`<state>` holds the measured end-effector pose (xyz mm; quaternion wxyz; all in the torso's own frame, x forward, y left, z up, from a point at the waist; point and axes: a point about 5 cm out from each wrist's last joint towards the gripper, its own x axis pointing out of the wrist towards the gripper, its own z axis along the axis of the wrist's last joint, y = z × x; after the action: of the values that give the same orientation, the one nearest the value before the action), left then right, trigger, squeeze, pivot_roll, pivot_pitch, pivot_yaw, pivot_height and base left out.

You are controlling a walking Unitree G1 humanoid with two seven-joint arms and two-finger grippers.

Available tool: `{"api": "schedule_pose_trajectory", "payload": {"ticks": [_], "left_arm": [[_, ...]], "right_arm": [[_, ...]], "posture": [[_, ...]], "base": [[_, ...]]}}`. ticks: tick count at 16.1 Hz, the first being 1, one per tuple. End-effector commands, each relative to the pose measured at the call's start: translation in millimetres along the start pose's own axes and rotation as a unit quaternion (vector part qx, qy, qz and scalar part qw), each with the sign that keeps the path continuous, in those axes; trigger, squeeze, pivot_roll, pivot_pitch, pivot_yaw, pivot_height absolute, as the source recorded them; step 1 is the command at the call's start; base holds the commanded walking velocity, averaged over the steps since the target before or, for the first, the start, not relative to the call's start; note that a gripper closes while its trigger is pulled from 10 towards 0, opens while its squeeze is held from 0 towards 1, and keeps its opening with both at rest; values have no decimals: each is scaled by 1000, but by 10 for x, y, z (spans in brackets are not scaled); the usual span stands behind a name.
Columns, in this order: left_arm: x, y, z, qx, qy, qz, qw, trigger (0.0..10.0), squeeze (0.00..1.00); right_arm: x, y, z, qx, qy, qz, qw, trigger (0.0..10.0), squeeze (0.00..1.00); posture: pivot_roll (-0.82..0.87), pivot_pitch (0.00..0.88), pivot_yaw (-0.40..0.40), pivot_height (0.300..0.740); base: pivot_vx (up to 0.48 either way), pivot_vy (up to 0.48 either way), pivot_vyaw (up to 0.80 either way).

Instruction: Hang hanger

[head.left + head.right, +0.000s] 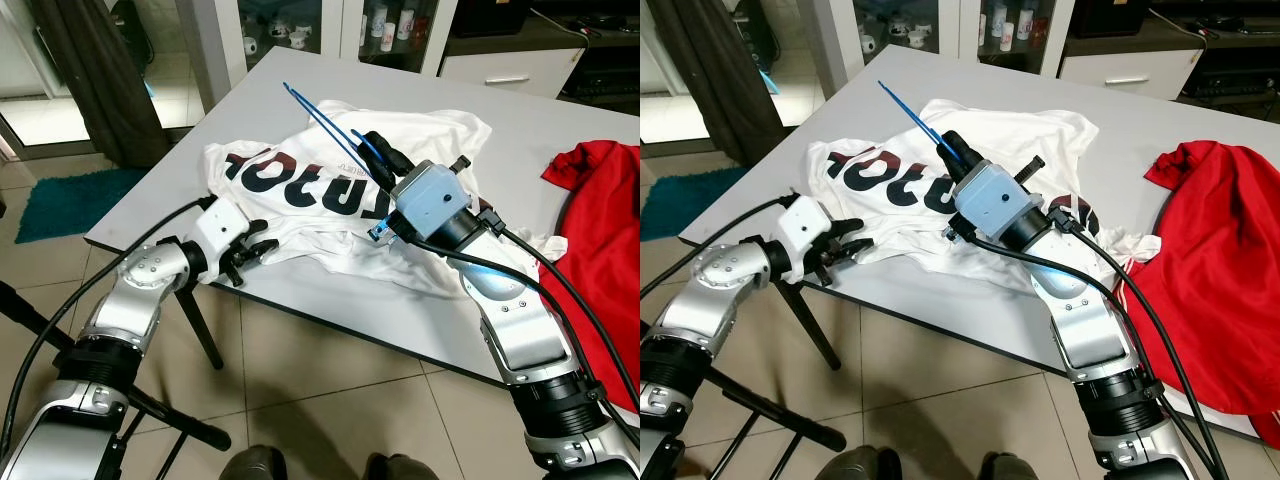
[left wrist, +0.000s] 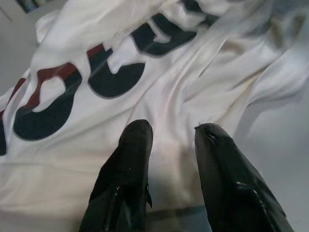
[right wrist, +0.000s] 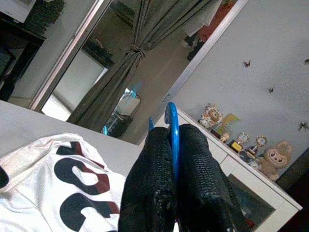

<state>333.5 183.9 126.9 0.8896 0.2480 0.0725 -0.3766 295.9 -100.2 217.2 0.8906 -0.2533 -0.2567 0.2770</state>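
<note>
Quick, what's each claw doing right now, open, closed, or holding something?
Left claw: open, empty, over the white T-shirt.
Right claw: closed on the blue hanger.

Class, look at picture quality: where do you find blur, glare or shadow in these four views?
Left wrist view: soft and blurred; the white shirt looks hazy beyond the left gripper. Right wrist view: fingers sharp, shelf fairly sharp too. Left eye view: sharp, with glare on the floor tiles.
</note>
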Motion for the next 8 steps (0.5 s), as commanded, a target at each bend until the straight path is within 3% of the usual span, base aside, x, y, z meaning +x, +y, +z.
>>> {"api": "schedule_pose_trajectory", "payload": {"ticks": [1,2,3,8], "left_arm": [[4,9,-56,11,21,10,1000,10000,1000],[20,12,-92,10,34,17,999,10000,59],[39,15,-101,-1,34,23,999,10000,0],[106,-25,-132,-14,36,28,999,10000,0]], "right_arm": [[5,-47,21,-5,-6,-5,1000,10000,0],[4,-48,20,-5,-6,-6,1000,10000,0],[4,-49,23,-5,-6,-6,1000,10000,0],[-2,-52,27,-6,-6,-6,1000,10000,0]], "posture": [[-23,75,25,740],[-23,74,25,740],[-25,75,25,740],[-31,75,28,740]], "base": [[0,0,0],[0,0,0],[0,0,0],[0,0,0]]}}
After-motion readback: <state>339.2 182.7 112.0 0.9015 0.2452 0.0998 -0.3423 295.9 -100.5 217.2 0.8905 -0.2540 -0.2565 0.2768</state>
